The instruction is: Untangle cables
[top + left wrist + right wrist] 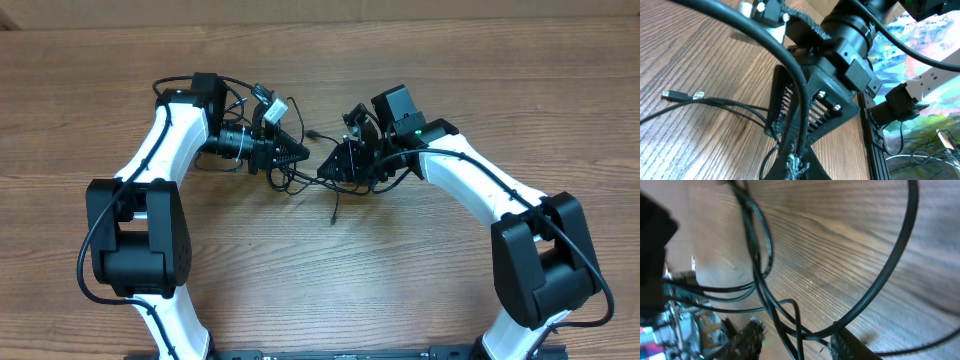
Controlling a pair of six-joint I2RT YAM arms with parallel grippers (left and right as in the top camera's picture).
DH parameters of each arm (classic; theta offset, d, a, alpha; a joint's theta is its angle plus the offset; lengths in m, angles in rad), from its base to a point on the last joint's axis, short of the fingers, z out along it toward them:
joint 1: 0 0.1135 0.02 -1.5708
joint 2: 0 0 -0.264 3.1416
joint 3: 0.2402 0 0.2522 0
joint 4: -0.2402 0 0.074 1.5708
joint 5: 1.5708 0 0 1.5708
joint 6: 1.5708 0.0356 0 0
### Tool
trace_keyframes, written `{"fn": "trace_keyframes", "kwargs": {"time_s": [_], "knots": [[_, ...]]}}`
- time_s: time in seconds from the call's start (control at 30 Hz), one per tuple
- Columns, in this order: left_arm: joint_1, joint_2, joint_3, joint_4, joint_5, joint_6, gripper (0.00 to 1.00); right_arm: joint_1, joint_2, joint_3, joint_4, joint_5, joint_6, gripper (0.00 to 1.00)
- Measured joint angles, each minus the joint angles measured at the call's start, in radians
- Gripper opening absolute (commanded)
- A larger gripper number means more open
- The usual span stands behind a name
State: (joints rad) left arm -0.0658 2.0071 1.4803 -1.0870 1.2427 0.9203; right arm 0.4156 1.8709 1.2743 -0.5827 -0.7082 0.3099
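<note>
The cables (pixel 300 180) are thin black cords in a tangle on the wooden table between my two grippers. One strand trails toward the front (pixel 333 212). My left gripper (pixel 297 153) points right; in the left wrist view its fingers (pixel 796 166) are pressed together on a black cable (pixel 790 65) that runs up and left. Loose strands with a small plug tip (pixel 672 95) lie to the left. My right gripper (pixel 328 166) points left, close to the left one. Its fingers (pixel 797 342) are apart, with several cable strands (pixel 765 295) passing between them.
A white and silver piece is part of the left gripper. A small plug (pixel 313 132) lies between the arms at the back. The right gripper's black body (pixel 815 105) fills the middle of the left wrist view. Bare wood surrounds the tangle.
</note>
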Motion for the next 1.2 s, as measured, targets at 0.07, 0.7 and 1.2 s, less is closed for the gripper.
{"fn": "trace_keyframes", "kwargs": {"time_s": [0.07,0.7,1.2], "knots": [[0.000,0.000,0.000,-0.005,0.001,0.000,0.05,-0.001,0.000,0.000,0.028,0.001,-0.036,0.55],[-0.002,0.000,0.000,-0.017,0.003,0.008,0.04,-0.010,0.000,0.001,0.053,0.389,-0.033,0.89],[-0.091,0.000,0.000,-0.092,0.040,0.103,0.04,-0.087,0.000,-0.027,0.187,-0.022,-0.206,0.63]]}}
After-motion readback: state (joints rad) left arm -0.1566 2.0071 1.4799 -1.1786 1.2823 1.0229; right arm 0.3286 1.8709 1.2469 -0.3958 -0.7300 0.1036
